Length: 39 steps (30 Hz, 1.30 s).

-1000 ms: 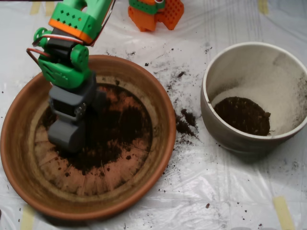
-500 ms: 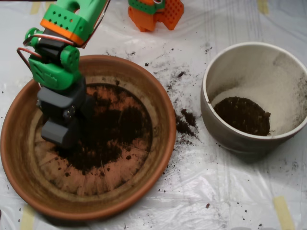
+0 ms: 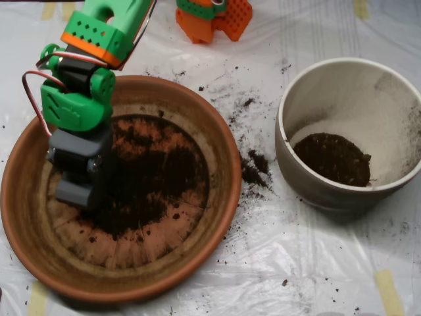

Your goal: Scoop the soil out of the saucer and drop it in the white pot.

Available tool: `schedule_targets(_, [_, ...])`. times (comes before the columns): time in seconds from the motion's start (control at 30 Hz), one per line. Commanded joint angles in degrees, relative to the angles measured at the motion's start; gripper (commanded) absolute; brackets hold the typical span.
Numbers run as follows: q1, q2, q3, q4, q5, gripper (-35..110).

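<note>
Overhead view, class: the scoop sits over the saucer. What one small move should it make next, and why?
Probably lift the scoop out of the saucer and carry it rightward toward the white pot. It has just closed at the left edge of the dark heap in the saucer. The white pot already holds some soil, so another load is what is needed.

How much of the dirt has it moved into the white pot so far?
Some is done: a dark heap of soil already lies in the white pot. In hand: the grey pincer is down in the terracotta saucer, at the left edge of the soil patch. Left: most of that patch, plus crumbs spilled on the plastic sheet between saucer and pot.
</note>
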Motion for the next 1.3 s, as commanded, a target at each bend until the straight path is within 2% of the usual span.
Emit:
schedule_targets(0.0, [-0.3, 8.7, 2.8, -4.0, -1.1, -1])
schedule_targets(0.2, [-4.3, 24.0, 15.3, -9.3, 0.4, -1])
schedule_targets(0.43, [-12.3, 37.7, 17.1, 1.0, 3.5, -1])
schedule_targets(0.63, [-18.7, 45.1, 12.0, 12.0, 3.6, -1])
schedule_targets(0.87, [-25.2, 50.5, 5.6, 20.4, 3.3, -1])
schedule_targets(1.27, [-45.0, 46.3, -11.2, 31.5, 5.9, -1])
